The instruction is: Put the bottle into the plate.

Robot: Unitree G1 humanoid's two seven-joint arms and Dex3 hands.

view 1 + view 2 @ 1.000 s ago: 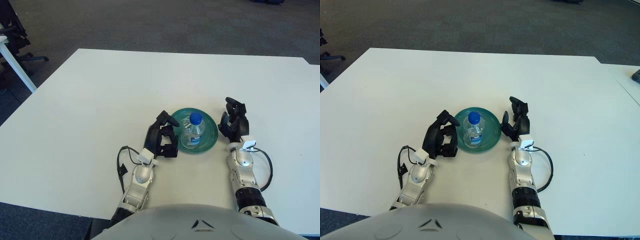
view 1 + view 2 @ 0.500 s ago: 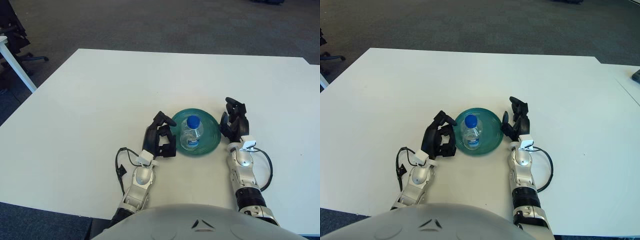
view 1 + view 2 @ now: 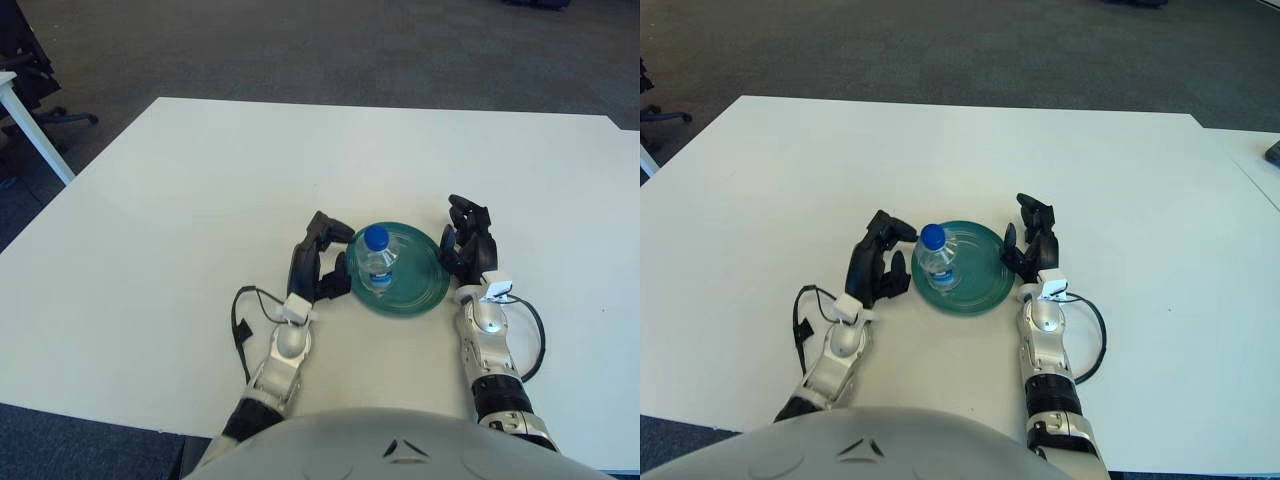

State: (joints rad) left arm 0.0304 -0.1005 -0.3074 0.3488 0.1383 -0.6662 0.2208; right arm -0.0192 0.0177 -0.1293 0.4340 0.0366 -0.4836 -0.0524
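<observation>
A small clear plastic bottle (image 3: 377, 264) with a blue cap and a pale label band around its middle stands upright, just below the centre of the frame. It rests inside a round, shallow, translucent green plate (image 3: 415, 285), on the plate's left part, close to the left rim. The plate lies flat on the white surface (image 3: 200, 200), slightly right of the frame's centre and in its lower half. The rest of the plate's green bottom, to the right of the bottle, is bare.
</observation>
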